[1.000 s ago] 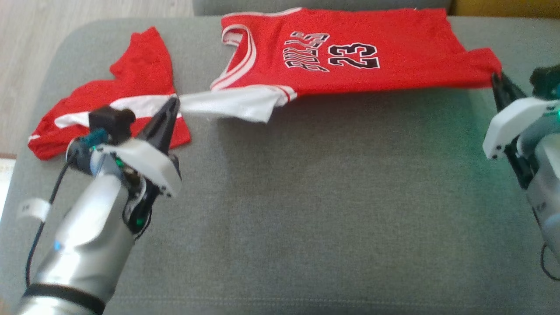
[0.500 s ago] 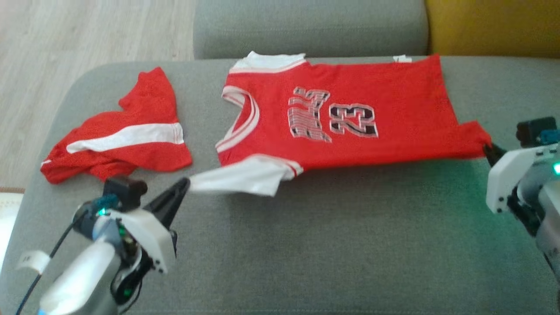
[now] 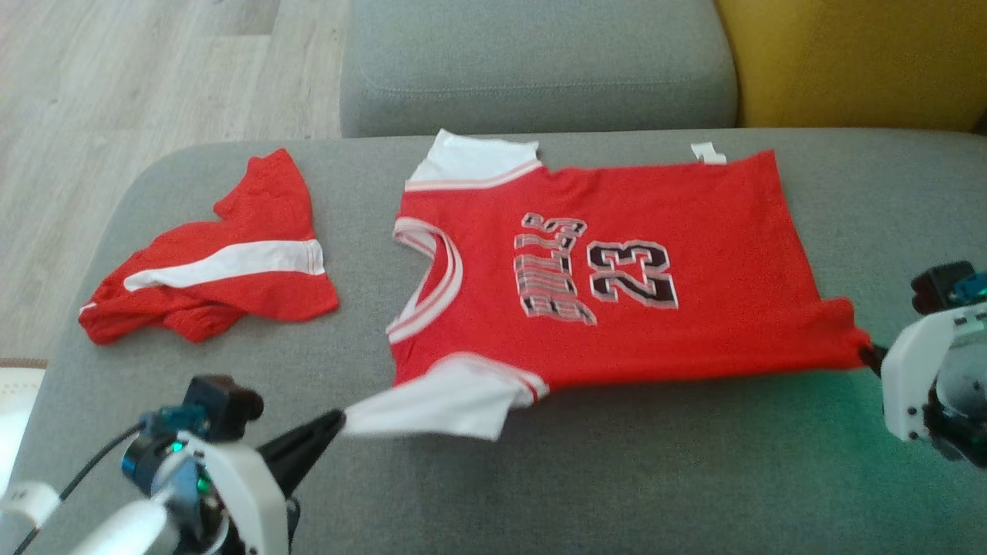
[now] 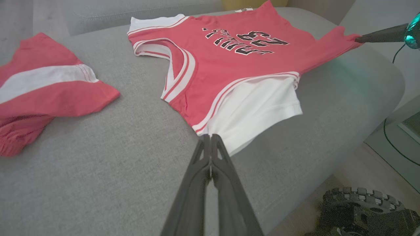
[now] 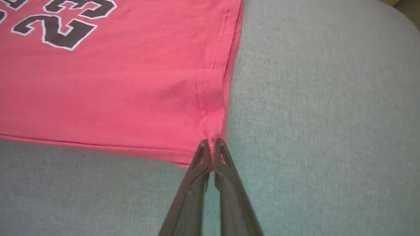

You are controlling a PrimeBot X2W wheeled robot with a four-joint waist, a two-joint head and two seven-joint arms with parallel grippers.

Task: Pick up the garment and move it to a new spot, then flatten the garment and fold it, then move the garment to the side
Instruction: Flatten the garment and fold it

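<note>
The garment (image 3: 617, 308) is a red jersey with white sleeves and the number 23, spread over the grey sofa seat (image 3: 617, 478). My left gripper (image 3: 337, 418) is shut on the tip of its near white sleeve (image 3: 432, 405), seen up close in the left wrist view as pinched cloth (image 4: 210, 137). My right gripper (image 3: 873, 356) is shut on the jersey's near hem corner (image 5: 211, 141). The jersey (image 4: 236, 59) lies stretched between the two grips, printed side up (image 5: 98, 65).
Red shorts with a white stripe (image 3: 216, 270) lie crumpled on the seat's left part (image 4: 39, 88). A grey back cushion (image 3: 540, 69) and a yellow cushion (image 3: 848, 62) stand behind. Wooden floor (image 3: 116, 77) lies past the seat's left edge. A wheeled base (image 4: 361, 213) shows below.
Both grippers have drawn the jersey toward the seat's front; the left one came clear of the shorts. The camera has tilted, so the whole picture sits lower.
</note>
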